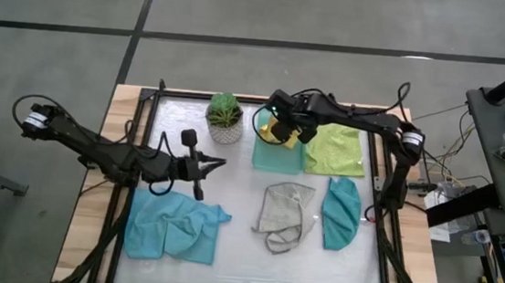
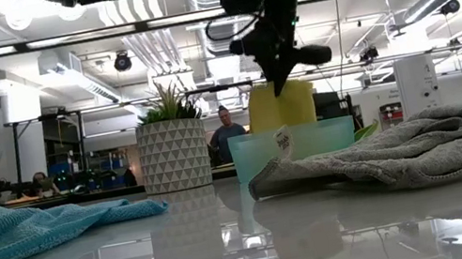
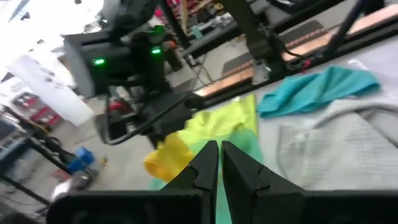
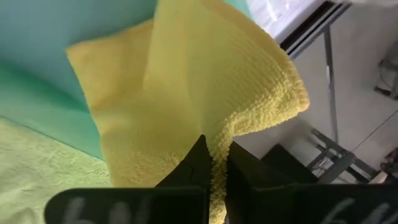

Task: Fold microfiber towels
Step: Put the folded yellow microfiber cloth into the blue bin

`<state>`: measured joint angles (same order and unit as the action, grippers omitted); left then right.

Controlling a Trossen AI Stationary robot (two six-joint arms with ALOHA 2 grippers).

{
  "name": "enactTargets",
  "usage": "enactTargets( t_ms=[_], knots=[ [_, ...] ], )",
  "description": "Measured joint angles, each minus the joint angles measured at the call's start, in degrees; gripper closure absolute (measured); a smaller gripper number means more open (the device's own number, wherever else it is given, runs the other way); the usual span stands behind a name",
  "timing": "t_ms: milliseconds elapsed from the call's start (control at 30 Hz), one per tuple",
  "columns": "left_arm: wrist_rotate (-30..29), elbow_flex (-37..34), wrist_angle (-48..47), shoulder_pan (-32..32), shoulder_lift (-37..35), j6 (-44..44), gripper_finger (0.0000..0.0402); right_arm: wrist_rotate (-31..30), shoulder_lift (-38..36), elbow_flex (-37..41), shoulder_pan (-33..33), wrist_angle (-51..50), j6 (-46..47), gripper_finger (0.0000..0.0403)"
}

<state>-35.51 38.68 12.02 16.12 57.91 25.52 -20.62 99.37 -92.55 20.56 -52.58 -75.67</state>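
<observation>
Yellow towel [image 1: 283, 130], high view: pinched in my right tool [image 1: 286, 132] above the mint tray [image 1: 268, 154], beside the plant [image 1: 225, 118].
Left tool [image 1: 218, 164], high view: fingers together, holding nothing, over bare counter [image 1: 234, 250] above the light blue towel [image 1: 173, 228].
Other towels, high view: lime [image 1: 336, 149] by the tray; grey [image 1: 284, 216] and teal [image 1: 341, 212] nearer the front.
Low view: yellow towel hangs from my right tool over the tray.
Right wrist view: my fingers nip the yellow edge.

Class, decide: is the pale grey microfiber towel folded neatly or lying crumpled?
Crumpled. The pale grey microfiber towel lies bunched with uneven edges in the high view, and sits as a rumpled heap in the low view.
</observation>
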Motion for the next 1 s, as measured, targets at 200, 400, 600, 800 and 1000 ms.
enactTargets(
  t_ms=[200,400,600,800,1000],
  knots=[
    [-0.67,1.18,3.12,0.00,-0.13,5.12,0.0395,2.70,-3.52,-0.02,-4.54,-8.10,7.43,0.0393],
    [-0.68,1.26,4.03,0.00,-1.21,9.57,0.0395,5.65,-4.90,-0.43,-8.25,-14.04,14.57,0.0394],
    [-0.88,1.22,4.04,-0.02,-2.11,9.97,0.0395,7.93,-4.80,-6.82,-9.60,-15.20,16.17,0.0394],
    [-3.46,0.91,3.94,-0.02,-1.90,12.41,0.0395,12.52,-1.54,-8.12,-8.53,-17.36,15.71,0.0394],
    [-8.53,0.26,3.99,-0.02,-2.15,14.12,0.0395,12.63,3.26,-8.09,-5.82,-16.79,13.09,0.0394]
  ],
)
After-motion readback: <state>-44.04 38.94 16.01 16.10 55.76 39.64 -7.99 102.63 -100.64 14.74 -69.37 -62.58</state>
